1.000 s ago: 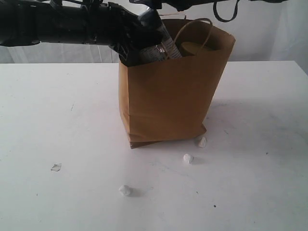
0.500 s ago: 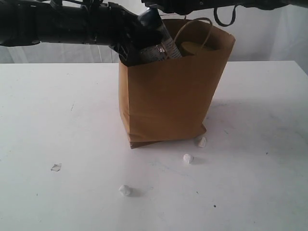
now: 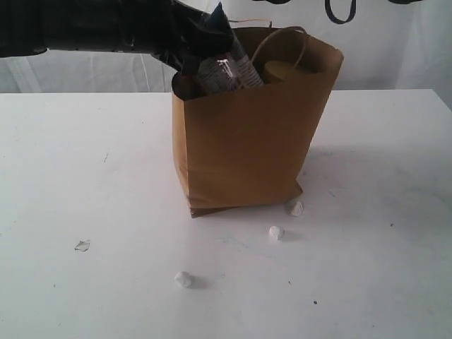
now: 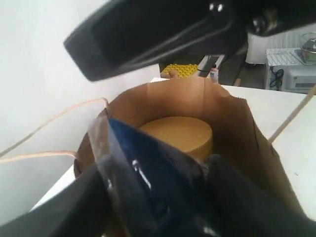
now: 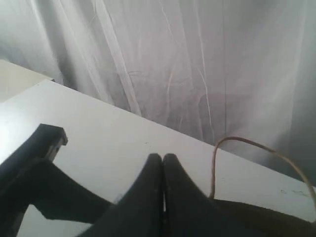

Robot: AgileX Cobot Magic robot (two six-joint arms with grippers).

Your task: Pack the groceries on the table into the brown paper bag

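Note:
The brown paper bag (image 3: 247, 148) stands upright mid-table (image 3: 85, 162). A long blue-white packet (image 3: 229, 67) leans out of its mouth at the left rim, its top end between the fingers of my left gripper (image 3: 201, 42). In the left wrist view the packet (image 4: 148, 168) fills the gap of the left gripper (image 4: 158, 192), in front of the gold lid (image 4: 180, 133) of a jar inside the bag (image 4: 242, 128). That lid (image 3: 282, 70) also peeks over the rim. My right gripper (image 5: 163, 158) is shut and empty, above the table near a bag handle (image 5: 247, 145).
Three small white crumpled scraps (image 3: 183, 280) (image 3: 276, 232) (image 3: 295, 207) lie in front of the bag, and a clear scrap (image 3: 82, 245) at front left. A white curtain (image 3: 395, 49) hangs behind the table. The right arm (image 4: 148, 34) hovers over the bag's mouth.
The right gripper has shut and its arm has risen out of the top of the exterior view. The left gripper and the packet have shifted slightly up and to the left.

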